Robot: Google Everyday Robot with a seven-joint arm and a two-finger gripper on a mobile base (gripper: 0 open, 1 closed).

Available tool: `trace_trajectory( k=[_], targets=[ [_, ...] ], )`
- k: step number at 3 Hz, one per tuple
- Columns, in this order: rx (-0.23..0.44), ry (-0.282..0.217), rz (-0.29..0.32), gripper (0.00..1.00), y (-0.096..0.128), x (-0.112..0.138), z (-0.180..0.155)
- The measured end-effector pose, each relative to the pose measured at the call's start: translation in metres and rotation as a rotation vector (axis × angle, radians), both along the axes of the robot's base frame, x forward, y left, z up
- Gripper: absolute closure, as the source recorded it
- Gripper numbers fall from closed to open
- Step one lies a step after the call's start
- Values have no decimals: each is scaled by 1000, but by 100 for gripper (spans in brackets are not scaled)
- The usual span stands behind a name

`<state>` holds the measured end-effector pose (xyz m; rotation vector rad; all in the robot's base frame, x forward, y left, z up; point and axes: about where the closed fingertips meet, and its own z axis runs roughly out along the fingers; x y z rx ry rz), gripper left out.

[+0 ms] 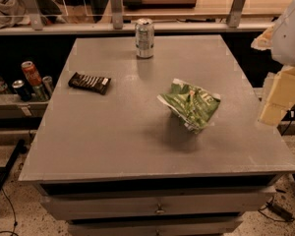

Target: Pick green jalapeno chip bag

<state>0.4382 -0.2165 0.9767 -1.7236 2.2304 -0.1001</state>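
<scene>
Chip bag (190, 103), green w/ white edges, crumpled, lies on grey table (113, 141), right of centre. Sits askew to table edges; long axis approx diagonal, far-left to near-right. One corner points at near edge.

Soda can (144, 38) upright near far edge, well apart from bag. Dark candy bar (89, 82) flat on left side, well apart.

Gripper (278, 100) at right edge of view, beside table's right side, off bag, not touching it. Claw state: open.
</scene>
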Motion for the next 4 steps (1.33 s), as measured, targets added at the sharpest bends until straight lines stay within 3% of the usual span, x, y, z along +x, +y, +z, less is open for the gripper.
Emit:
trace_trajectory(
  k=[2, 3, 4],
  targets=[
    [0, -21, 31, 0, 3, 2, 2],
    [21, -5, 190, 0, 25, 15, -6],
    [25, 45, 450, 0, 59, 27, -29]
  ],
)
